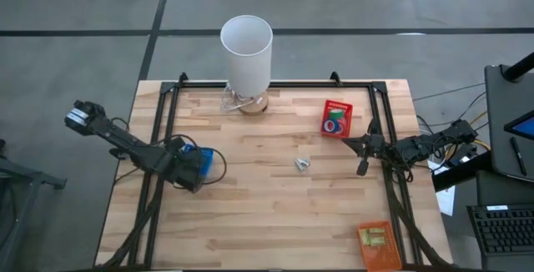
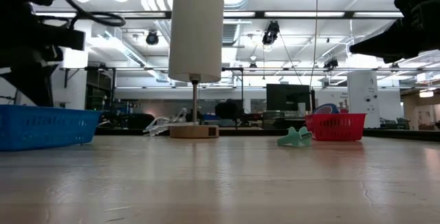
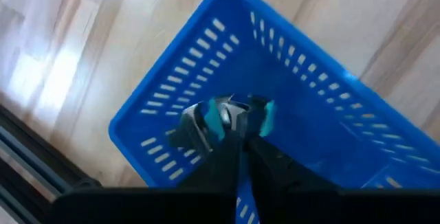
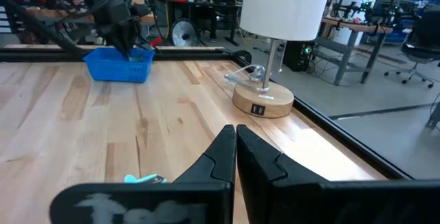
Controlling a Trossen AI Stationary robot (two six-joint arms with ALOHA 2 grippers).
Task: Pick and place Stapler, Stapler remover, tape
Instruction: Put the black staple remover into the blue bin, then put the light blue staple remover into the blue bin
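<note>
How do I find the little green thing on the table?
Start at the tall white lamp at the back of the wooden table. Look toward the red basket, then to the bare wood near the middle. The green staple remover lies there alone, in no basket.

Glossy blue plastic basket [image 3: 295,93] on smooth, seemingly varnished wood table [image 1: 275,214].
</note>
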